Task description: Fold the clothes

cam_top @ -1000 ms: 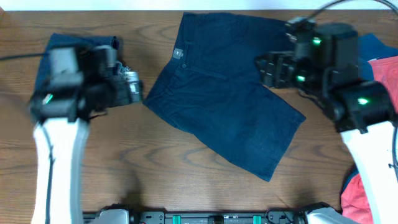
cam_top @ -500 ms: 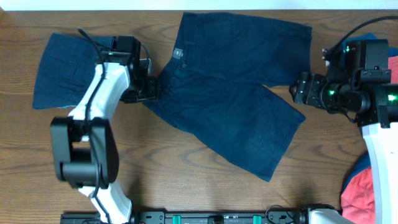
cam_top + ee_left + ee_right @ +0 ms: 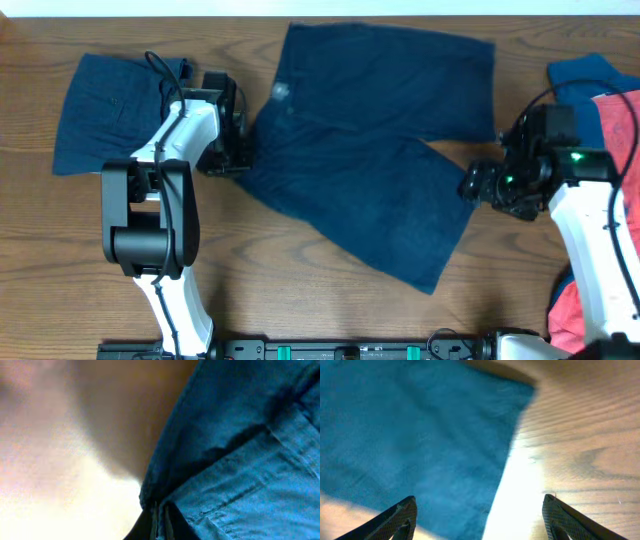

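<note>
Wide dark navy shorts point(image 3: 370, 160) lie spread across the middle of the wooden table. My left gripper point(image 3: 243, 150) is at their left waistband edge, shut on a pinch of the cloth. The left wrist view shows the navy fabric point(image 3: 240, 460) running down between the closed fingertips point(image 3: 161, 522). My right gripper point(image 3: 472, 186) hangs open at the right edge of the lower leg. From the right wrist, the leg's hem point(image 3: 420, 435) lies between the wide-apart fingers point(image 3: 402, 517), with bare wood to its right.
A folded navy garment point(image 3: 105, 110) lies at the back left, behind the left arm. A blue garment point(image 3: 585, 80) and a coral-red one point(image 3: 622, 130) are piled at the right edge, with more red cloth point(image 3: 572, 310) at the front right.
The left gripper has closed on the shorts' waistband edge, and the cloth there has shifted slightly. The right arm has moved back and slightly right to the leg's hem.
</note>
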{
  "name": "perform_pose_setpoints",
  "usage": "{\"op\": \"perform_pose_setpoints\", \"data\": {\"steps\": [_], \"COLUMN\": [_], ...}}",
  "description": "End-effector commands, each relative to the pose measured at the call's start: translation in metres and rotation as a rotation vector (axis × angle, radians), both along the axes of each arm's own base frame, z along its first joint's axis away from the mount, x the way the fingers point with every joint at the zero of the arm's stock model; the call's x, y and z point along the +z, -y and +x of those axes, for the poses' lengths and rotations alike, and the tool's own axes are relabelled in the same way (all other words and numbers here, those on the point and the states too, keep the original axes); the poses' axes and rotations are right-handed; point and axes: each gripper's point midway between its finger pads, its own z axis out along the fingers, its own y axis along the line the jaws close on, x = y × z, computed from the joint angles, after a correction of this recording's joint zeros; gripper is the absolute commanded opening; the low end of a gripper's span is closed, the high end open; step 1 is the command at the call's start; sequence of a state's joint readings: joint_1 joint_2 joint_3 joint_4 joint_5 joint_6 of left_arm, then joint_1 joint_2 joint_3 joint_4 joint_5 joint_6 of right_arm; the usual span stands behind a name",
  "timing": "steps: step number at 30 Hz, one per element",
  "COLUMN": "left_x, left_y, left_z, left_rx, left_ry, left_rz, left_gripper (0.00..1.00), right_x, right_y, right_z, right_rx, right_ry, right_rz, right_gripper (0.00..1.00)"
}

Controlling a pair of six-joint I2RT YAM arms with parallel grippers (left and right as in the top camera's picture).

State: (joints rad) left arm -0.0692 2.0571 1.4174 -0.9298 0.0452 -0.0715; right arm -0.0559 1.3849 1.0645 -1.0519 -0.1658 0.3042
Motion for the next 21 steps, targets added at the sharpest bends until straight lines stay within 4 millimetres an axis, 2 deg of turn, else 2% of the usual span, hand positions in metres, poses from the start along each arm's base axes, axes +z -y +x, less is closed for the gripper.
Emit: {"op": "perform_pose_setpoints", "data": {"steps": [1, 5, 8, 14, 19, 21], "left_x": [0.002, 0.005, 0.007, 0.010, 0.010, 0.009], "left_y": [-0.037, -0.045, -0.046, -0.046, -0.046, -0.046], "left_z": [-0.012, -0.029, -0.036, -0.048, -0.049, -0.047], "left_rx": [0.089, 0.154, 0.165, 0.164, 0.163, 0.164], "left_ry": [-0.044, -0.111, -0.139, -0.190, -0.192, -0.183], "left_rz": [0.181, 0.193, 0.195, 0.200, 0.201, 0.200], "left_gripper": [0.06, 0.06, 0.06, 0.06, 0.06, 0.07], "right_x": [-0.024, -0.051, -0.066, -0.091, -0.104, -0.107], "right_y": [0.022, 0.026, 0.011, 0.002, -0.003, -0.009], "right_z": [-0.004, 0.015, 0.026, 0.028, 0.030, 0.036], "right_rx": [-0.080, -0.094, -0.022, -0.003, 0.010, 0.037], "right_ry": [-0.009, 0.106, 0.203, 0.273, 0.280, 0.295], "right_rz": [-0.069, -0.067, 0.007, 0.049, 0.076, 0.100], "right_gripper": [0.79, 0.75, 0.71, 0.59, 0.68, 0.69]}}
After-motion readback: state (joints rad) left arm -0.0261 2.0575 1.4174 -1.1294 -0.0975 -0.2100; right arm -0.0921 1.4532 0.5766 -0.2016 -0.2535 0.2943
